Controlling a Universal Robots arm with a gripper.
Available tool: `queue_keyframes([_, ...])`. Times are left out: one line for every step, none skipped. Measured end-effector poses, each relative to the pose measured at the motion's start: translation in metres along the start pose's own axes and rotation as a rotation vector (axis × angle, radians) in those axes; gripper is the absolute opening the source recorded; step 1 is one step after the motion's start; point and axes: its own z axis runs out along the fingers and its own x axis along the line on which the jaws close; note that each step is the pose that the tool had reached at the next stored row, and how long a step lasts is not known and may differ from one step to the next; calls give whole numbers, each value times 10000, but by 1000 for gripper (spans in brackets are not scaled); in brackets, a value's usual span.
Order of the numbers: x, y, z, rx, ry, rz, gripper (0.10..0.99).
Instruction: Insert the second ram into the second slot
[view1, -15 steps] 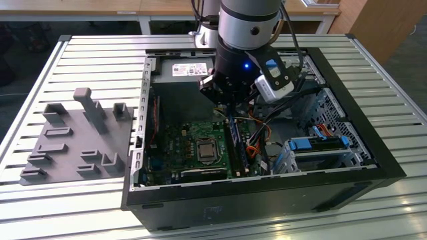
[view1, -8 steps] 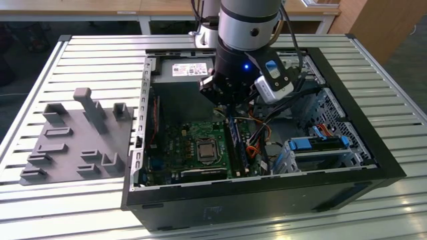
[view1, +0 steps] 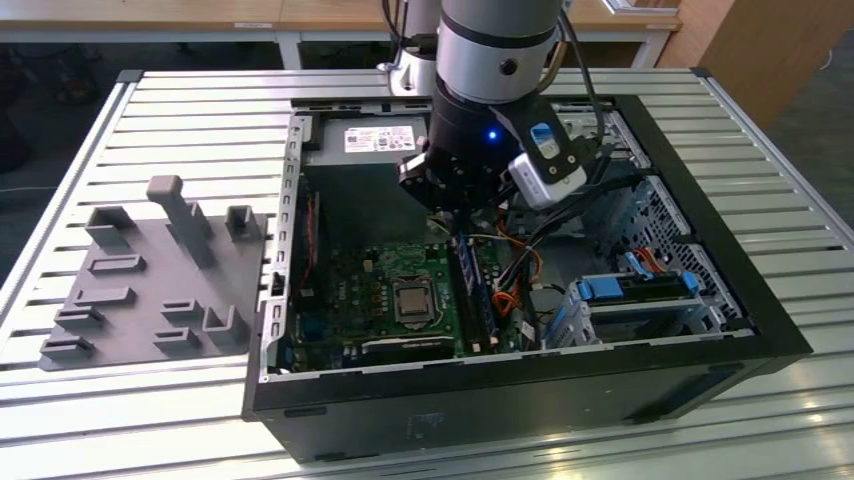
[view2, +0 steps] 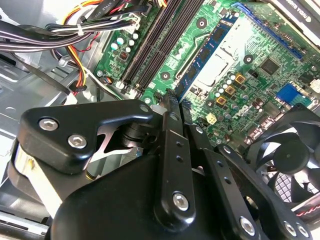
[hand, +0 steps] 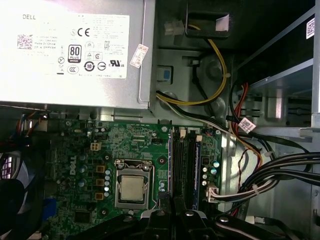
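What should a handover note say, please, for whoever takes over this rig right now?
Gripper: the gripper is low inside the computer case, closed on the second ram.
Things: the ram stands on edge along the memory slots, beside the CPU socket.
Done: the ram is in the grip and at the slots.
Left: I cannot tell which slot it sits over or whether it is seated. It is not yet released.

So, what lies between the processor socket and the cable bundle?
Memory slots lie there, between processor socket and cable bundle, in the first wrist view.
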Motion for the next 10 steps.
queue_keyframes([0,0,2,0,0,0,137])
queue_keyframes([0,0,4,0,0,0,137])
queue_keyframes([0,0,6,0,0,0,137])
queue_keyframes([0,0,8,-1,0,0,137])
queue_keyframes([0,0,10,0,0,0,137])
queue_keyframes([0,0,12,0,0,0,137])
queue_keyframes([0,0,14,0,0,0,137])
queue_keyframes([0,-1,17,0,0,0,137])
queue_keyframes([0,0,19,-1,0,0,137])
queue_keyframes([0,-1,21,0,0,0,137])
